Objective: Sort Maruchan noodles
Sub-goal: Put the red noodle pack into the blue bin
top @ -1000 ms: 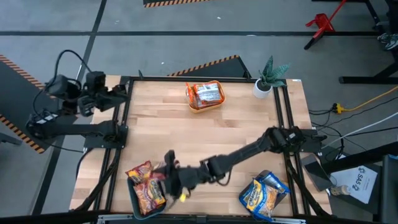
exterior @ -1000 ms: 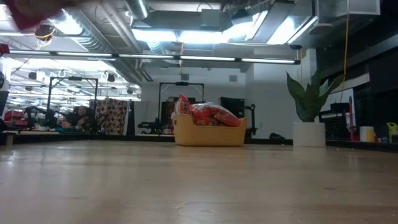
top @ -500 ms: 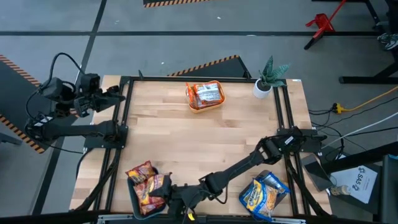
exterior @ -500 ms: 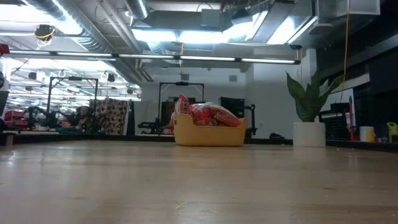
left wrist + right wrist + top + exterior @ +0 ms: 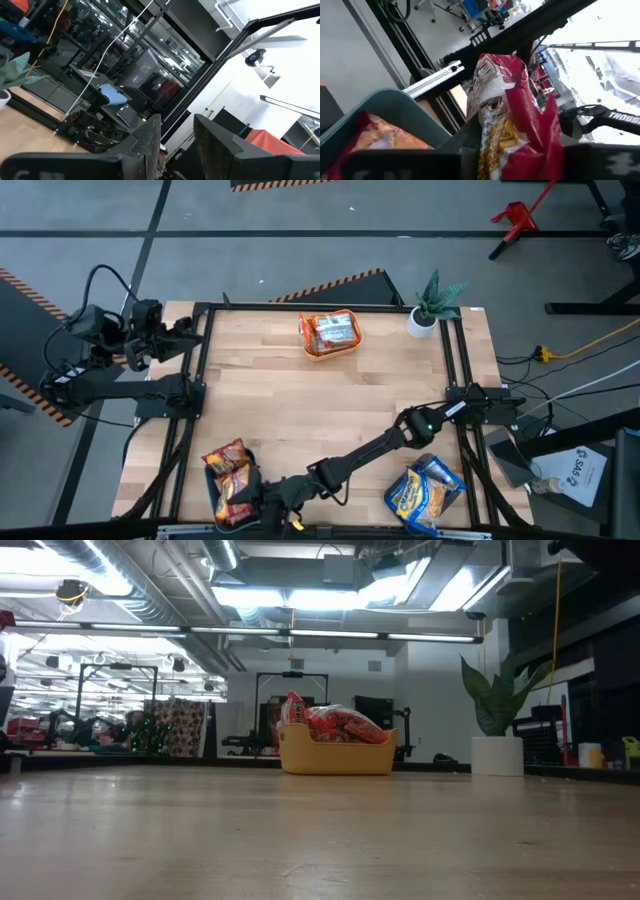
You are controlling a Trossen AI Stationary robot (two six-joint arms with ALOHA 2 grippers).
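High view. The right arm stretches low across the near edge of the table, its right gripper (image 5: 262,498) over the teal bin (image 5: 213,502) at the near left corner, where orange-red packets (image 5: 228,472) already lie. The step in hand appears to be the drop of one more packet into this bin; the next move calls for the fingers to part fully and the arm to lift clear. Other noodles sit sorted well away from the fingers: red-silver packets in the orange-yellow bin (image 5: 329,352) at the far edge, blue-white packets (image 5: 424,493) at the near right corner. The left gripper (image 5: 185,330) waits raised off the table's far left corner.

Low view. Neither gripper shows; only the orange-yellow bin (image 5: 335,756) with its red packets and a potted plant stand on the table.

Left wrist view. The left arm's own fingers (image 5: 150,145) stand apart with nothing between them, aimed at the room.

Right wrist view. A red packet (image 5: 512,120) stands between the right arm's fingers, gripped, directly above the teal bin (image 5: 385,102), with an orange packet (image 5: 387,140) lying inside, just beyond the fingertips.
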